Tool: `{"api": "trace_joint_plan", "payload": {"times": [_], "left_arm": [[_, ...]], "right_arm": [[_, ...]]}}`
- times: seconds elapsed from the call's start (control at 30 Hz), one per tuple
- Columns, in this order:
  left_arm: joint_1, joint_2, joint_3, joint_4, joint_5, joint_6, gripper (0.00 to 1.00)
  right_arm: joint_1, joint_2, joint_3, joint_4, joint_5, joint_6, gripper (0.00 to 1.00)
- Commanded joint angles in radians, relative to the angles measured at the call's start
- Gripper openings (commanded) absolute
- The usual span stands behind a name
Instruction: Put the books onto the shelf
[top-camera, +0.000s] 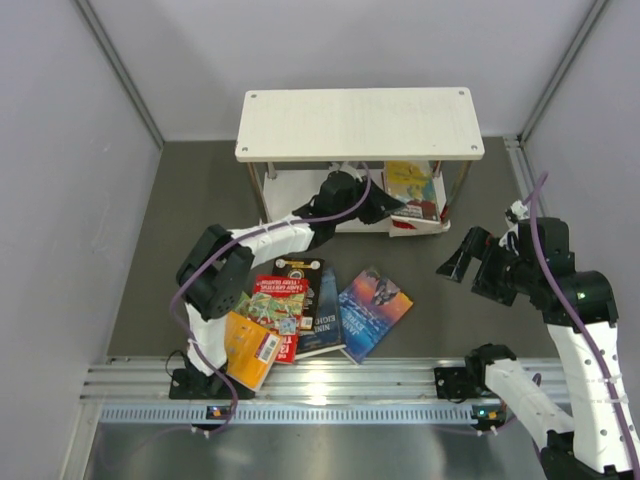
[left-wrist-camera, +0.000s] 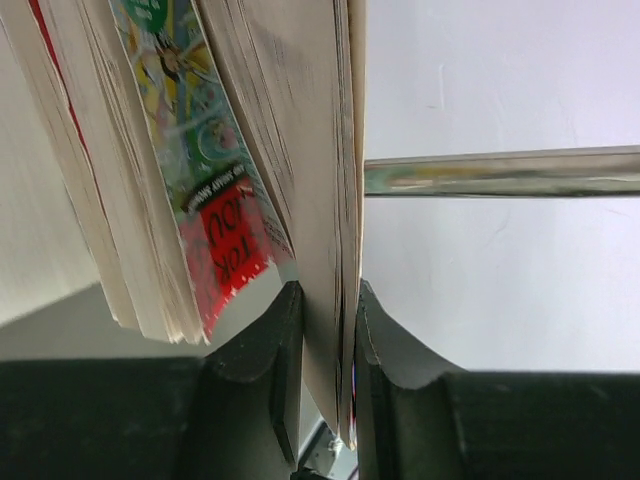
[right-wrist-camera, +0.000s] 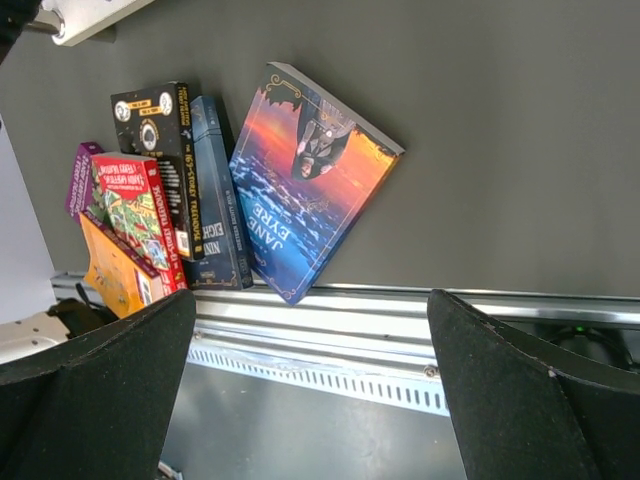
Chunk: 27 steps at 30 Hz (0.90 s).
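Black-and-white left arm (top-camera: 265, 238) stretched beneath the pale wood-grain shelf (top-camera: 360, 122), upper centre; left end effector (left-wrist-camera: 328, 310) clamped a thin paperback (left-wrist-camera: 320, 200), cover hidden. Right end effector (right-wrist-camera: 311, 300) gaped empty.

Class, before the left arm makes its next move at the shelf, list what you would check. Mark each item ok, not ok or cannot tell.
1. Jaws of the left gripper shut firmly on the held book: ok.
2. The held book is under the top board of the shelf, next to the shelved books: ok.
3. The held book's lower edge rests on the lower board: cannot tell.
4. The right gripper is open and away from the shelf: ok.
5. No loose books left on the table: not ok, several lie there.
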Motion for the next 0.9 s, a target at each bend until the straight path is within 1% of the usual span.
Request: {"api": "trace_joint_plan", "payload": {"times": [0.0, 0.13, 0.2, 0.23, 0.27, 0.3, 0.33, 0.5, 0.6, 0.67, 0.73, 0.77, 0.8, 0.83, 0.87], "left_arm": [[0.012, 0.018, 0.107, 0.049, 0.057, 0.067, 0.0], [0.017, 0.065, 0.123, 0.036, 0.077, 0.066, 0.0], [0.018, 0.074, 0.126, 0.033, 0.082, 0.061, 0.03], [0.019, 0.082, 0.127, 0.026, 0.082, 0.062, 0.07], [0.019, 0.084, 0.127, 0.022, 0.079, 0.062, 0.19], [0.017, 0.088, 0.129, 0.021, 0.077, 0.062, 0.23], [0.018, 0.097, 0.132, 0.016, 0.074, 0.061, 0.25], [0.019, 0.119, 0.147, -0.008, 0.054, 0.052, 0.24], [0.019, 0.119, 0.152, -0.028, 0.001, 0.043, 0.22], [0.02, 0.12, 0.159, -0.04, -0.018, 0.041, 0.23], [0.02, 0.125, 0.17, -0.05, -0.022, 0.03, 0.32], [0.022, 0.123, 0.172, -0.05, -0.022, 0.026, 0.39], [0.02, 0.125, 0.173, -0.051, -0.025, 0.023, 0.45], [0.02, 0.122, 0.173, -0.051, -0.027, 0.017, 0.49], [0.023, 0.12, 0.172, -0.051, -0.03, 0.013, 0.49]], "right_arm": [[-0.008, -0.001, 0.023, -0.015, 0.017, -0.019, 0.99], [-0.01, 0.002, 0.017, -0.014, 0.02, -0.02, 0.99], [-0.008, 0.004, 0.015, -0.012, 0.02, -0.02, 0.99], [-0.008, 0.004, 0.014, -0.014, 0.022, -0.02, 0.99], [-0.008, 0.004, 0.014, -0.014, 0.02, -0.024, 0.99], [-0.01, 0.004, 0.012, -0.015, 0.022, -0.025, 0.99], [-0.008, 0.002, 0.008, -0.015, 0.022, -0.027, 0.99], [-0.01, -0.004, -0.005, -0.018, 0.022, -0.031, 0.99], [-0.01, -0.005, -0.011, -0.018, 0.024, -0.033, 0.99], [-0.008, -0.005, -0.011, -0.018, 0.024, -0.034, 0.99], [-0.008, -0.008, -0.012, -0.018, 0.025, -0.037, 0.99], [-0.01, -0.007, -0.012, -0.017, 0.025, -0.039, 0.99], [-0.01, -0.008, -0.014, -0.017, 0.027, -0.039, 0.99], [-0.01, -0.01, -0.015, -0.018, 0.028, -0.04, 0.99], [-0.008, -0.01, -0.017, -0.018, 0.028, -0.042, 0.99]]}}
